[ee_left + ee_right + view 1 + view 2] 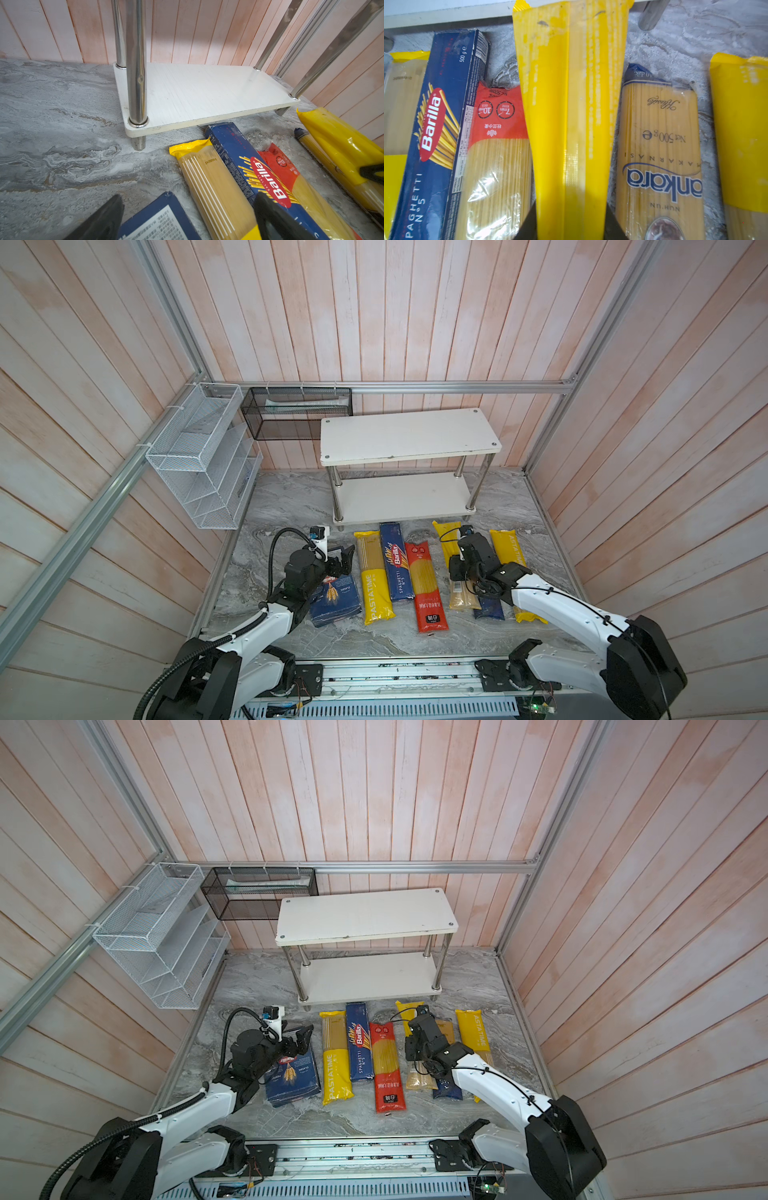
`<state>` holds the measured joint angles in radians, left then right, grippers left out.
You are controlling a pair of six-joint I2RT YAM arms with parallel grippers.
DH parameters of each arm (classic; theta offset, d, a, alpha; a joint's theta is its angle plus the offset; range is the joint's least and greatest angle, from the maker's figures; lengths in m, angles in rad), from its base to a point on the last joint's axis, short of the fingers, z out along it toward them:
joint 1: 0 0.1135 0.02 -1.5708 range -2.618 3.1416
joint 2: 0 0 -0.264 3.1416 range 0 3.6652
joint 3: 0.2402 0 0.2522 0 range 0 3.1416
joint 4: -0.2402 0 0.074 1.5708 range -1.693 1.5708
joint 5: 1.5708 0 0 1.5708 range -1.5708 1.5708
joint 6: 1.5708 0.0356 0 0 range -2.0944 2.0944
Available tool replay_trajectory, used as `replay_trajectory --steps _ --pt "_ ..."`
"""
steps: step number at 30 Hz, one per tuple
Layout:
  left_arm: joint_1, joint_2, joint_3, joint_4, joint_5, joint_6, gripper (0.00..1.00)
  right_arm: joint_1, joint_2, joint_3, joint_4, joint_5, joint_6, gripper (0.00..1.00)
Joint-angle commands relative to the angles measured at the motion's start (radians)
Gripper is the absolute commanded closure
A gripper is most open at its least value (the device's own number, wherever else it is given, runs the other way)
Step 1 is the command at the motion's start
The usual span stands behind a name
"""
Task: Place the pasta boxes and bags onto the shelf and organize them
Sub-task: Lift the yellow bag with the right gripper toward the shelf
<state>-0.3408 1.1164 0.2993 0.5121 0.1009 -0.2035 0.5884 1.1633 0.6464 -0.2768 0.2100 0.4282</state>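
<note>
– Bag in the right hand (571, 218)?
– Yes, it is squeezed shut on the yellow bag (571, 93). The bag's long side points straight ahead from that hand, to the shelf (399, 497) close by
– Any words?
– Blue box (436, 124) on its left says "Barilla", "SPAGHETTI N°5". Gold bag (660, 145) on its right says "ankara". Left hand (187, 222) is open

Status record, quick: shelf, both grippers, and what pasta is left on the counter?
shelf: both boards bare
left gripper: open, over the wide Barilla box
right gripper: closed on the plain yellow bag
counter: also Spaghetti box, red bag, two PASTATIME bags, gold-and-blue bag
</note>
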Motion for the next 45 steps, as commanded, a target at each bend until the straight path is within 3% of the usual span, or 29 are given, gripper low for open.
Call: replay_trajectory --steps 1,20,45 --pt "-0.003 0.0 0.016 0.01 0.013 0.003 0.01 -0.002 -0.064 0.075 0.03 0.045 -0.025 0.94" --pt "-0.003 0.017 0.02 0.026 0.045 0.001 0.0 -0.018 -0.148 0.323 -0.111 0.039 -0.114 0.94" --pt "-0.003 0.04 0.034 0.02 0.06 0.004 0.01 -0.017 -0.127 0.708 -0.229 0.024 -0.219 0.96"
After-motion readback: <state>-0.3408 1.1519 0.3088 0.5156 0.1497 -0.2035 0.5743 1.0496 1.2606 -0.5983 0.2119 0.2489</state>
